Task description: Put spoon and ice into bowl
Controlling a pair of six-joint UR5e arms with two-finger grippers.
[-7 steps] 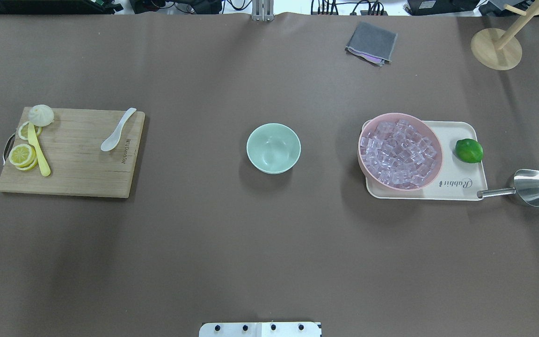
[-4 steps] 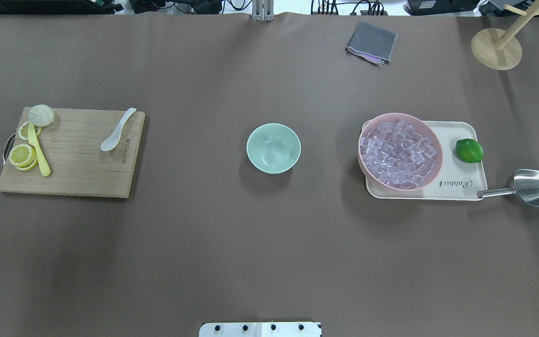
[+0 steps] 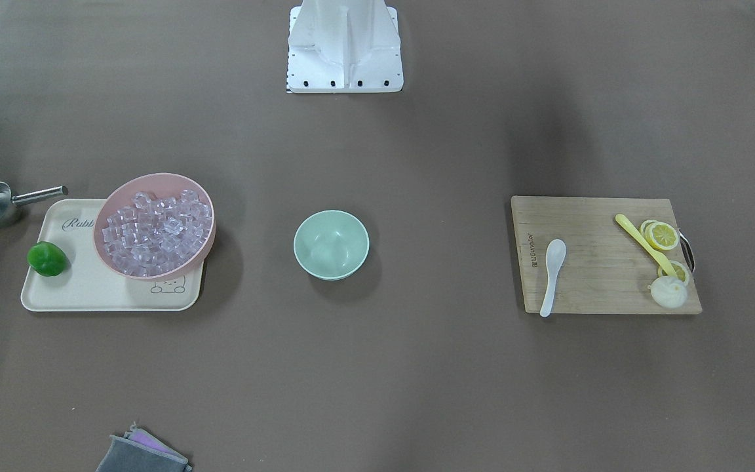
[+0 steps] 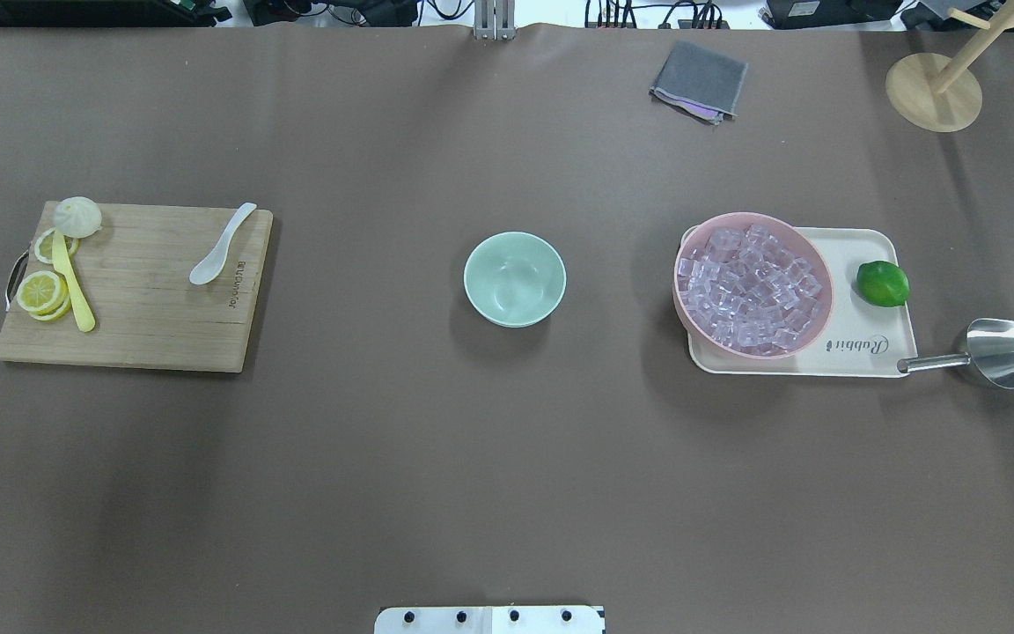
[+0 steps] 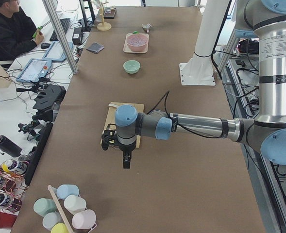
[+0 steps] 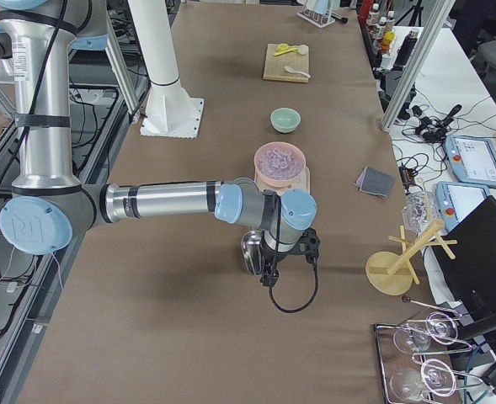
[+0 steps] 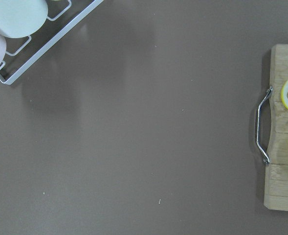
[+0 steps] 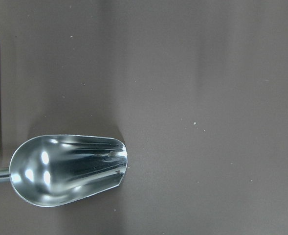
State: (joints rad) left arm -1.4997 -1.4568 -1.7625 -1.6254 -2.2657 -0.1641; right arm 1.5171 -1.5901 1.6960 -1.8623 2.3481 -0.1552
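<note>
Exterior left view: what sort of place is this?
Probably a robotics lab, not a kitchen: a robot arm over a paper-covered table, an operator seated alongside, and teach pendants near him.

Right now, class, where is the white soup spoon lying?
In the overhead view the white spoon lies on the wooden cutting board on the robot's left, near the board's edge that faces the mint-green bowl.
</note>
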